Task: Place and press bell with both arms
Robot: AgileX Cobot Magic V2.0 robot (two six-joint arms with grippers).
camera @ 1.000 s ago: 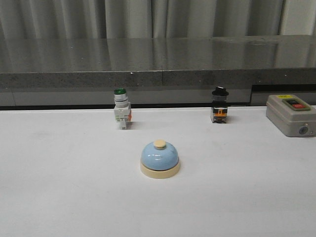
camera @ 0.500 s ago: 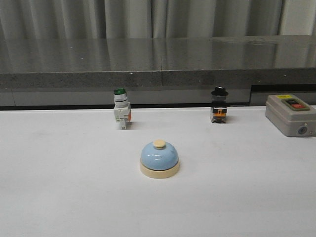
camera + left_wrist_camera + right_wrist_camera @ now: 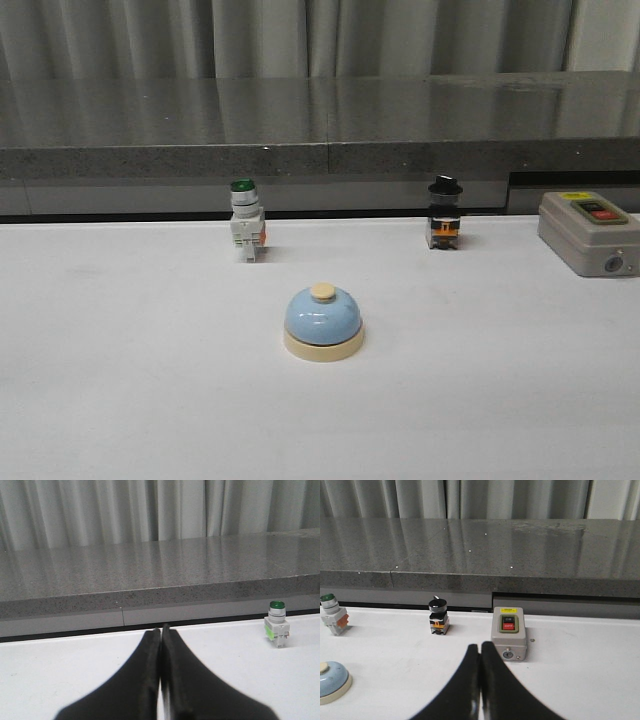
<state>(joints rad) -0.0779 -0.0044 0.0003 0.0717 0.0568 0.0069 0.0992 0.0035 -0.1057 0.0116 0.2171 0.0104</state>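
— Two grippers, what state?
— Left gripper [image 3: 161, 645] and right gripper [image 3: 480, 657] both pressed together, holding nothing; left still, right moving, both clear of the bell [image 3: 323, 322], which sits mid-table, switches behind it.

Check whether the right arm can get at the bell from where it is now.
Probably yes: only bare table lies between the shut right gripper and the bell; the grey box stands off that line.
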